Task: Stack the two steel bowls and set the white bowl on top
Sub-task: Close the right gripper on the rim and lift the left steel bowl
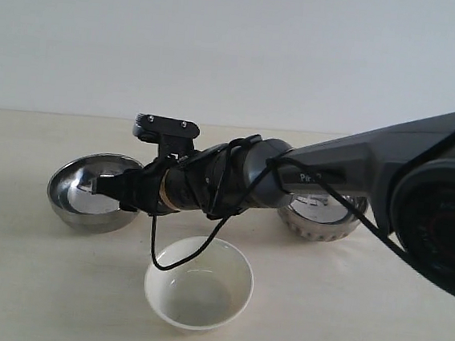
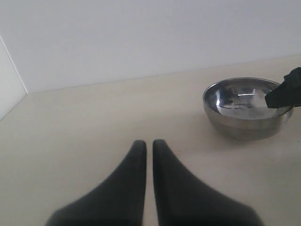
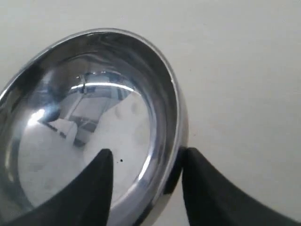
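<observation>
The smooth steel bowl sits at the left of the table and leans a little toward the arm. My right gripper has reached across to it. In the right wrist view this gripper is open and straddles the rim of the smooth steel bowl: one finger is inside, clear of the wall, and the other touches the outside. The ribbed steel bowl stands at the right, partly behind the arm. The white bowl stands empty at the front middle. My left gripper is shut on nothing, well short of the smooth bowl.
The beige table runs back to a white wall. A black cable from the right arm hangs in a loop over the white bowl's rim. In the left wrist view a wall corner is visible.
</observation>
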Controlling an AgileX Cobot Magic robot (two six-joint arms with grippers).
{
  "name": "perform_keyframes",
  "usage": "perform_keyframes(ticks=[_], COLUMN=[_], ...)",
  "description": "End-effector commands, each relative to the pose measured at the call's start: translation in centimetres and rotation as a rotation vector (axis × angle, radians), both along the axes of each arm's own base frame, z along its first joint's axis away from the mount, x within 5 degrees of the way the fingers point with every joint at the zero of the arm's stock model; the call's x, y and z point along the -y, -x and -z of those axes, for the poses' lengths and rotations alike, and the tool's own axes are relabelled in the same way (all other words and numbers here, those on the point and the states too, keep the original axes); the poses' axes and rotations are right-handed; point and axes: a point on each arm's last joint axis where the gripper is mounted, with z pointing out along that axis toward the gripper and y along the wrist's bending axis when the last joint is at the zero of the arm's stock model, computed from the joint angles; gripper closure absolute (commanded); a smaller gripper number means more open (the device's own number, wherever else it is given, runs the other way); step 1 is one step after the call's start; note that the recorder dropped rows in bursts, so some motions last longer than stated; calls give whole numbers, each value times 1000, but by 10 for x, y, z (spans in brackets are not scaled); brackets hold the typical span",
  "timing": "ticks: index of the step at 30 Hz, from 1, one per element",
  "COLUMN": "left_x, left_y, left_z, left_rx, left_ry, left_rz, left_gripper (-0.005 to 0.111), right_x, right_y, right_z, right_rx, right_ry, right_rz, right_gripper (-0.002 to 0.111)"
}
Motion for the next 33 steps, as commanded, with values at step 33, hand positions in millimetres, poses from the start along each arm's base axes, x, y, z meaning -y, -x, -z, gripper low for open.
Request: perform_keyframes(ticks=[33], left_x=[0], left_y=[0], left_z=[0], left_rx=[7], left_ry=[16], left_rz=[-1], left_gripper=[103], right_x=[141], right_y=[1], right_z=[-109], right_rx=[106], right_ry=[-18], right_rz=[127], right_gripper=[108])
